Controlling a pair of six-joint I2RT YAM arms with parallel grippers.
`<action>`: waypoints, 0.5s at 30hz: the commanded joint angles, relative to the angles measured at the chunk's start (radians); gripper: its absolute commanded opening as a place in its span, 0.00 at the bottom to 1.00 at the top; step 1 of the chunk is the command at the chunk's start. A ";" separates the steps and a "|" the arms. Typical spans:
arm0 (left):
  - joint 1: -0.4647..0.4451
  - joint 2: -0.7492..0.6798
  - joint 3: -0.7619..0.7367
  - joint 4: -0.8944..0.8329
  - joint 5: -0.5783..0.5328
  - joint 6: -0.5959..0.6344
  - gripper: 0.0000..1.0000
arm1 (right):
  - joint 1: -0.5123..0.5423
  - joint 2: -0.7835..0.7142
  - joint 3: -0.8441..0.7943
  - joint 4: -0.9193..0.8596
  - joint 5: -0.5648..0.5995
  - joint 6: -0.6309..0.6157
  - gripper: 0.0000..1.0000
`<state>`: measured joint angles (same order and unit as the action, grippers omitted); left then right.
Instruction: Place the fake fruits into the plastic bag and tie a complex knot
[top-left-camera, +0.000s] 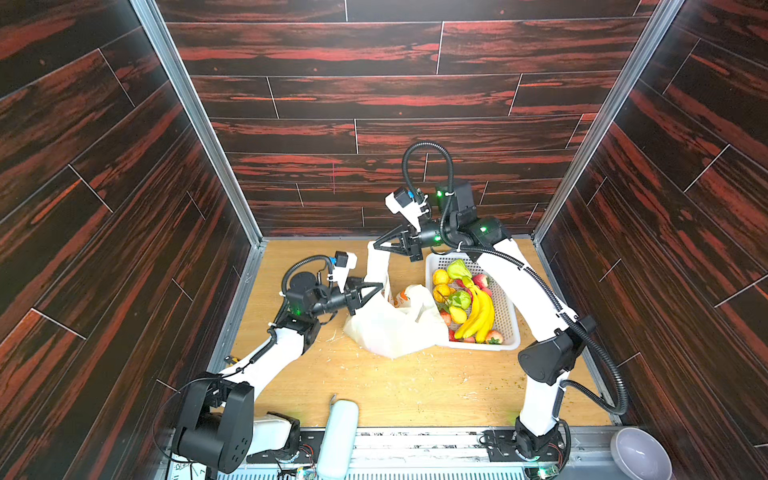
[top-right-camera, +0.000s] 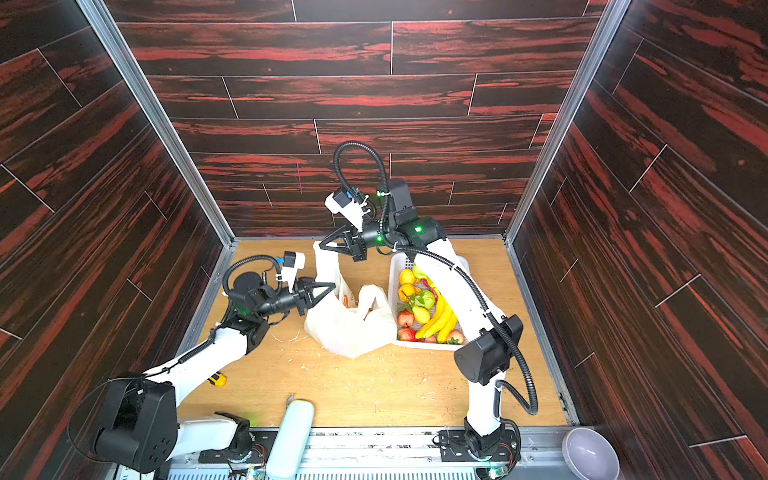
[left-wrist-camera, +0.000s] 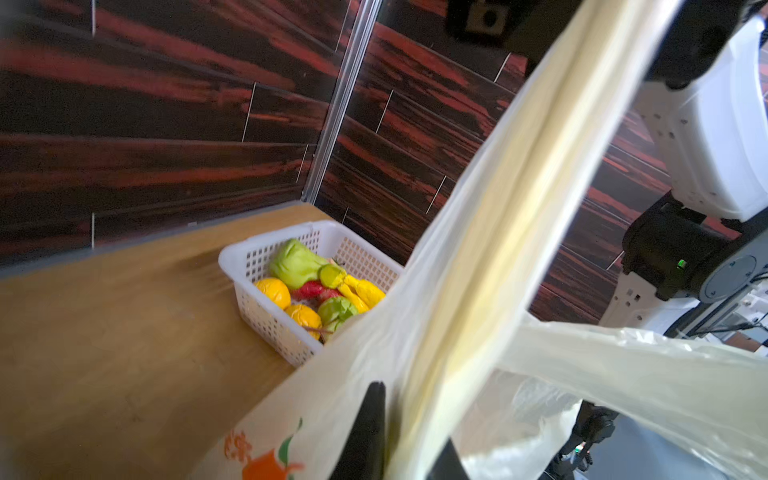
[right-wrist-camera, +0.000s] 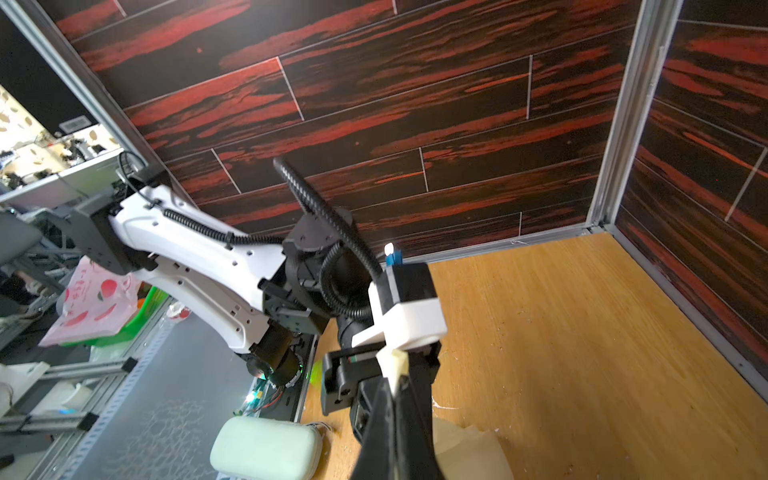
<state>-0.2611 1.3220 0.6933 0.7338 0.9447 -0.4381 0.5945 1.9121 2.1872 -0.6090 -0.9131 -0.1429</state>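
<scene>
Plastic bag (top-left-camera: 386, 332) lying slumped on the wooden table (top-left-camera: 395, 386), touching the white basket (top-left-camera: 482, 347) holding the fake fruits (top-left-camera: 473, 311), left gripper (top-left-camera: 379, 286) pinching the raised handle low down, right gripper (top-left-camera: 375, 246) clamping its top tight.

Cream-white translucent plastic bag (top-left-camera: 390, 328) with orange print is slumping crumpled on the bench (top-left-camera: 374, 386), against the white perforated basket (top-left-camera: 512, 332). One handle loop (top-left-camera: 377, 266) is stretching taut upward. Yellow, green and red fake fruits (top-left-camera: 457, 291), including a banana bunch (top-left-camera: 478, 316), are lying heaped inside that basket.
</scene>
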 joint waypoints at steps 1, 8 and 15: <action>0.000 -0.013 -0.027 0.027 -0.011 -0.011 0.10 | -0.012 0.028 0.062 0.071 -0.001 0.035 0.00; 0.000 -0.041 -0.027 -0.027 -0.105 0.000 0.00 | -0.061 -0.019 0.059 0.010 0.094 0.033 0.38; 0.000 -0.035 -0.012 -0.037 -0.125 -0.005 0.00 | -0.133 -0.330 -0.332 0.069 0.168 -0.079 0.67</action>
<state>-0.2615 1.3117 0.6682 0.7006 0.8402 -0.4427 0.4656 1.7321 1.9556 -0.5552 -0.7811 -0.1543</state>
